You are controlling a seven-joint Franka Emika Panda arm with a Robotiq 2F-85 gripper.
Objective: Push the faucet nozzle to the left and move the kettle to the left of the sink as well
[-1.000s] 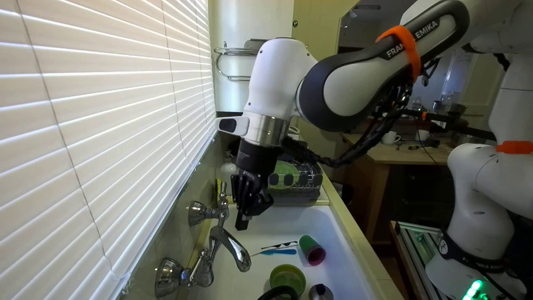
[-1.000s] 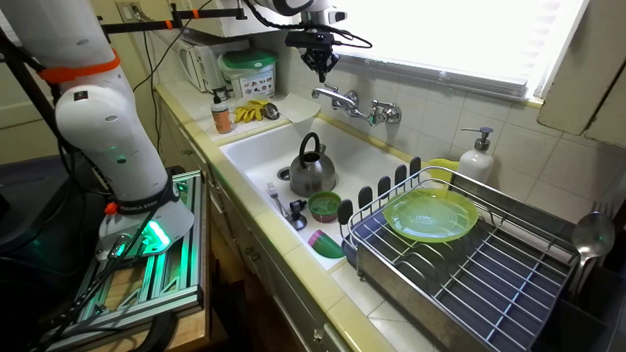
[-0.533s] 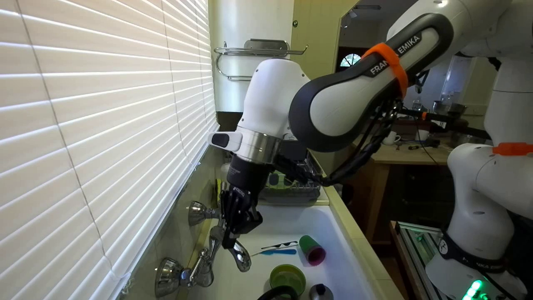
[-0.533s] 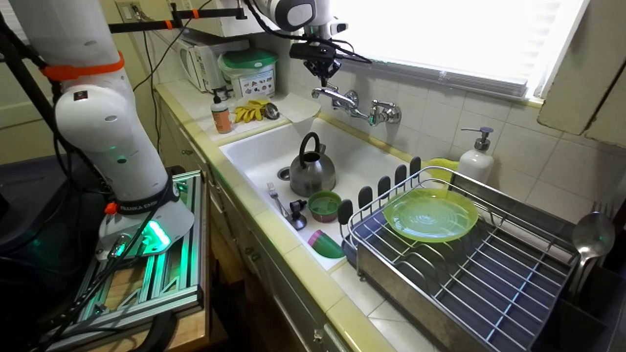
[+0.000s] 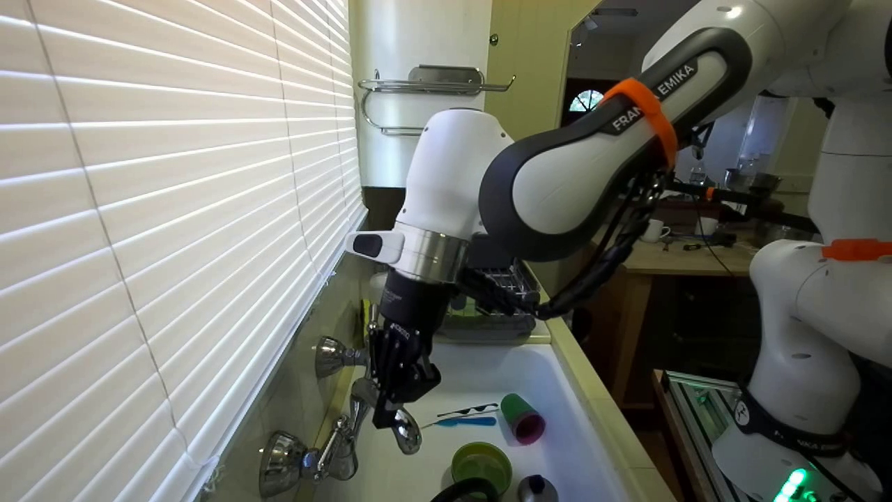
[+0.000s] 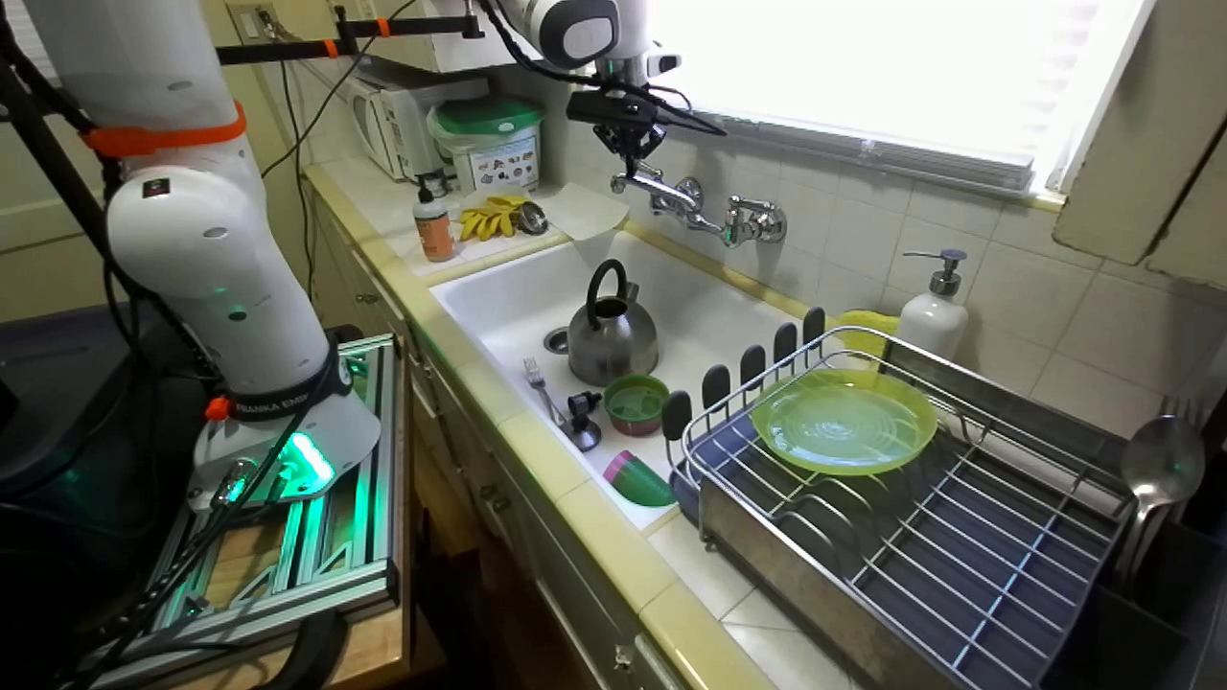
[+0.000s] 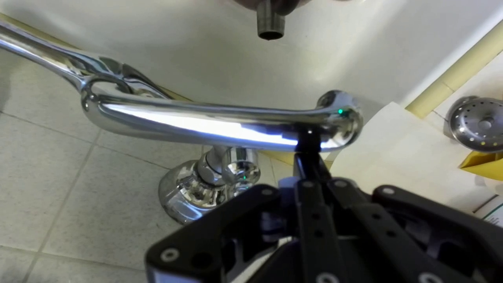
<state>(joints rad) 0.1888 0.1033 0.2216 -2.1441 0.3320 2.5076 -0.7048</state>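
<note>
Claw (image 7: 309, 151) closed up, holding nothing, tip at the faucet nozzle (image 7: 212, 122) near its outlet end; can't tell if touching. Kettle (image 6: 613, 347) upright inside the sink (image 6: 508, 295), near a green bowl (image 6: 637, 401); cup (image 6: 639, 482) on its side there too.

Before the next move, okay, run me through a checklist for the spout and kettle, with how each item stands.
1. Gripper shut: ok, in the wrist view.
2. Gripper near the tip of the spout: ok.
3. Gripper touching the spout: cannot tell; contact is unclear.
4. Kettle upright: ok.
5. Kettle clear of the green bowl: cannot tell; they sit close.
6. Kettle out of the sink: not ok, it stands inside.
</note>
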